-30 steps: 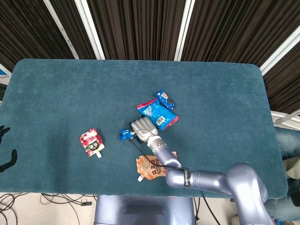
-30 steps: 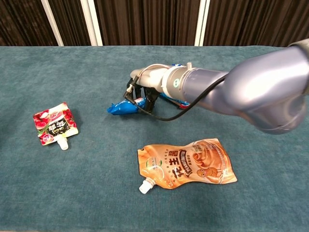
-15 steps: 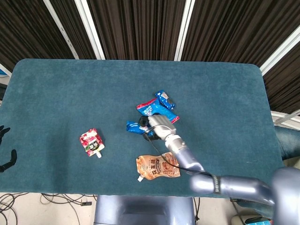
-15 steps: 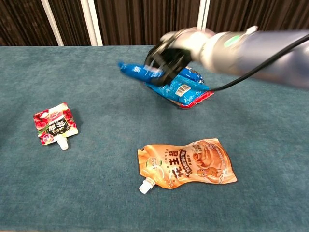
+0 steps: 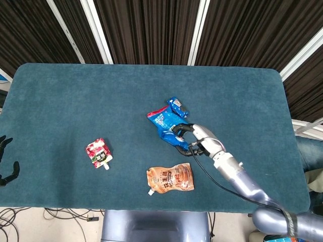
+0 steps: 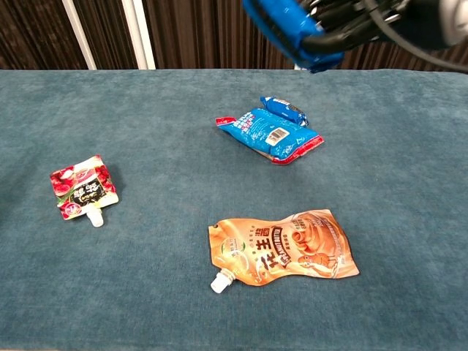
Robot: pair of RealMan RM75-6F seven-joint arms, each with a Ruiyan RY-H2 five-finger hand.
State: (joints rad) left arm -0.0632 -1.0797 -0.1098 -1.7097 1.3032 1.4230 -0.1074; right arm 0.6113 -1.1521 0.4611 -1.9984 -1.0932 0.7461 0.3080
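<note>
My right hand (image 5: 198, 141) (image 6: 356, 20) is raised well above the table and grips a small blue snack packet (image 5: 176, 138) (image 6: 282, 26). Below it on the teal table (image 5: 75, 96) lies a larger blue bag with a red edge (image 5: 160, 119) (image 6: 268, 134), and another small blue packet (image 5: 177, 107) (image 6: 284, 108) rests against its far side. An orange spouted pouch (image 5: 170, 179) (image 6: 285, 248) lies nearer the front edge. A red spouted pouch (image 5: 98, 153) (image 6: 82, 186) lies to the left. Only the dark fingertips of my left hand (image 5: 6, 169) show at the left edge, apart and holding nothing.
Dark slatted curtains with white posts (image 5: 96, 30) stand behind the table. Cables lie on the floor beyond the table's front edge (image 5: 60, 214). My right forearm (image 5: 237, 174) reaches in from the lower right, above the front right part of the cloth.
My right hand has lifted the small blue packet off the cloth and carried it up and to the right, away from beside the blue bag. The left hand has not moved.
</note>
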